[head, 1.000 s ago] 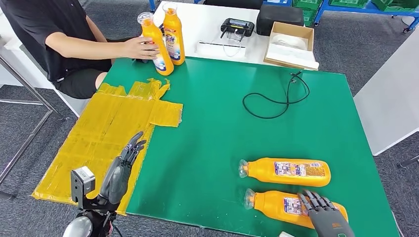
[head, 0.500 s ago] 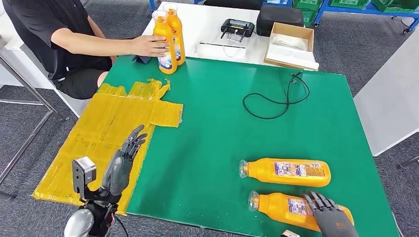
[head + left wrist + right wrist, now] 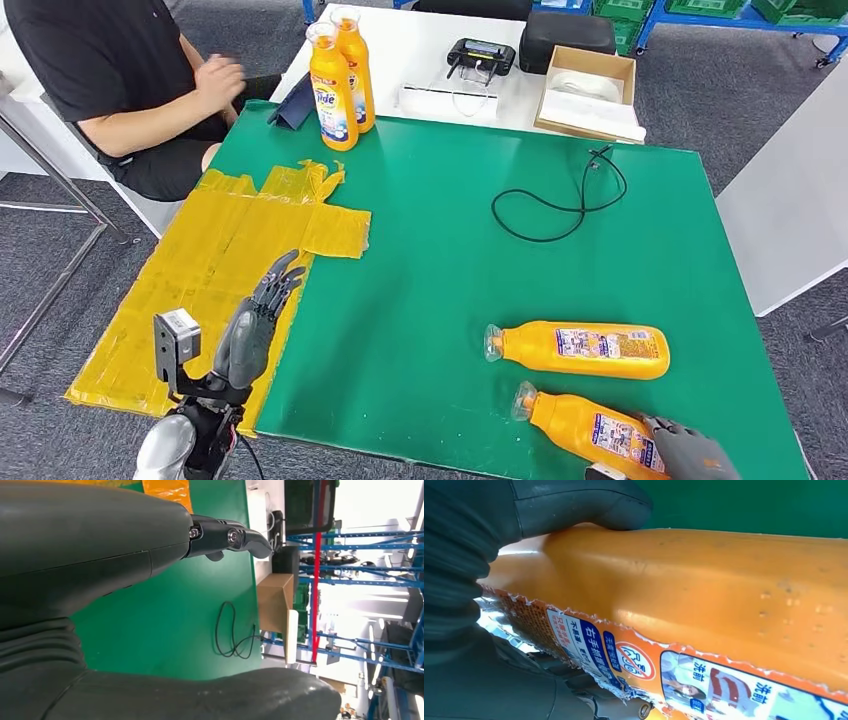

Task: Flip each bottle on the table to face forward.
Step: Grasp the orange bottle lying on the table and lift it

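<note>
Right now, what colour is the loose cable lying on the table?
Black cable; head view shows it best.

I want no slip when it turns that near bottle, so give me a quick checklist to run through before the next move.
1. Right robot hand grips the near bottle: ok, thumb on its body in the right wrist view.
2. Far lying bottle apart from it: ok.
3. Black cable away from both: ok.
4. Left robot hand empty, fingers apart: ok.
5. Person's hand off the standing bottles: ok.
6. Grip firmness: cannot tell.
</note>
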### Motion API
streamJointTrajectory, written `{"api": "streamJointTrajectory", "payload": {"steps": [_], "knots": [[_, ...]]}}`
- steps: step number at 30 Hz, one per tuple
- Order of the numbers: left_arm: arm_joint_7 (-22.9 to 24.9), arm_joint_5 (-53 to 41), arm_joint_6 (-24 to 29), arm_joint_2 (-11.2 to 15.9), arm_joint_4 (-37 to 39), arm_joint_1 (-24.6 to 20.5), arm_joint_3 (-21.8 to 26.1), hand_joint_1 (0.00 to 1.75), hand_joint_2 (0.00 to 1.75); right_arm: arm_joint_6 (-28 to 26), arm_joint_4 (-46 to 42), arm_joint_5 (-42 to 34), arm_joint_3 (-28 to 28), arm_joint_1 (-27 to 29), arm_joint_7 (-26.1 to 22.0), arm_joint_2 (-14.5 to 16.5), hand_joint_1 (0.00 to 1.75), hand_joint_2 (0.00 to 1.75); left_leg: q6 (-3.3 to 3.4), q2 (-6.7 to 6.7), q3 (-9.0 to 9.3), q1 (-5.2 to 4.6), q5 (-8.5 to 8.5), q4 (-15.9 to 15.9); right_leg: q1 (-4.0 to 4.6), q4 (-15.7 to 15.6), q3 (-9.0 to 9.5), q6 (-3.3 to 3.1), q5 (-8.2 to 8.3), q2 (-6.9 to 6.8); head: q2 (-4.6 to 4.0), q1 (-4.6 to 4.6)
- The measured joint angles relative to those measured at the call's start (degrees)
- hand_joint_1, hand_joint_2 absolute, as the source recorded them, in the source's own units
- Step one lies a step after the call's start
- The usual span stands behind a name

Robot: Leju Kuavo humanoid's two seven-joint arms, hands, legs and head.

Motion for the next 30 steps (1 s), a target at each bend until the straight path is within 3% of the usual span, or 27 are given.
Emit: {"api": "streamJointTrajectory", "payload": {"steps": [9,12,14,17,19,22,26,30], "knots": [[0.1,0.2,0.0,0.1,0.2,-0.2,-0.4,0.0,0.0,-0.6,0.0,-0.5,0.5,0.0,0.2,0.0,1.75,1.75,0.0,0.0,0.01,0.0,-0.02,0.0,0.0,0.0,-0.04,0.0,-0.01,0.0,0.0,0.0],[-0.4,0.4,-0.4,0.2,0.4,0.0,-0.4,0.0,0.0,-2.8,0.0,-3.7,1.0,0.3,-0.8,-0.1,1.75,1.75,-0.01,0.0,0.0,0.0,-0.04,0.0,0.0,0.0,-0.16,-0.01,-0.02,0.0,0.0,0.0],[-1.2,0.3,-0.9,0.2,0.6,0.4,-0.4,0.0,0.0,-5.3,0.2,-11.0,1.5,0.4,-5.0,0.0,1.75,1.75,-0.01,0.02,-0.01,0.01,-0.04,0.0,0.01,0.0,-0.03,0.0,-0.01,0.02,0.0,-0.01],[-2.6,-0.1,-1.7,0.3,1.0,1.6,-0.5,0.0,0.0,-8.7,0.3,-27.0,1.7,0.8,-15.7,0.6,1.75,1.75,-0.05,0.16,0.0,0.03,-0.07,0.0,0.04,0.0,0.06,-0.01,0.0,0.08,0.0,0.02],[-3.0,-0.2,-2.1,0.3,1.2,2.6,-0.6,0.0,0.0,-9.3,0.3,-34.4,1.7,0.8,-21.2,2.5,1.75,1.75,-0.06,0.22,0.0,0.04,-0.08,0.0,0.04,0.0,0.03,-0.01,0.0,0.1,0.0,-0.01],[-2.4,0.6,-2.2,0.3,0.7,3.7,-1.0,0.0,0.0,-8.0,-0.2,-39.9,1.2,0.6,-25.2,6.7,1.75,1.75,-0.07,0.17,-0.04,0.07,-0.07,0.0,0.07,0.0,0.02,-0.02,-0.01,0.08,0.0,-0.02],[-0.4,2.5,-2.0,0.3,-0.2,4.1,-1.9,0.0,1.75,-4.2,-1.2,-40.5,-0.1,-1.6,-26.5,14.3,1.75,1.75,-0.1,0.19,-0.06,0.12,-0.04,0.0,0.11,0.0,0.0,-0.05,-0.01,0.09,0.0,-0.01],[-0.1,3.1,-2.3,-0.1,-1.0,3.1,-3.6,0.0,1.75,-3.5,-2.1,-37.2,-0.9,-5.9,-27.9,22.8,1.75,1.75,-0.08,0.28,-0.07,0.11,0.06,0.0,0.09,0.0,-0.02,-0.04,0.02,0.1,0.0,-0.01]]}}
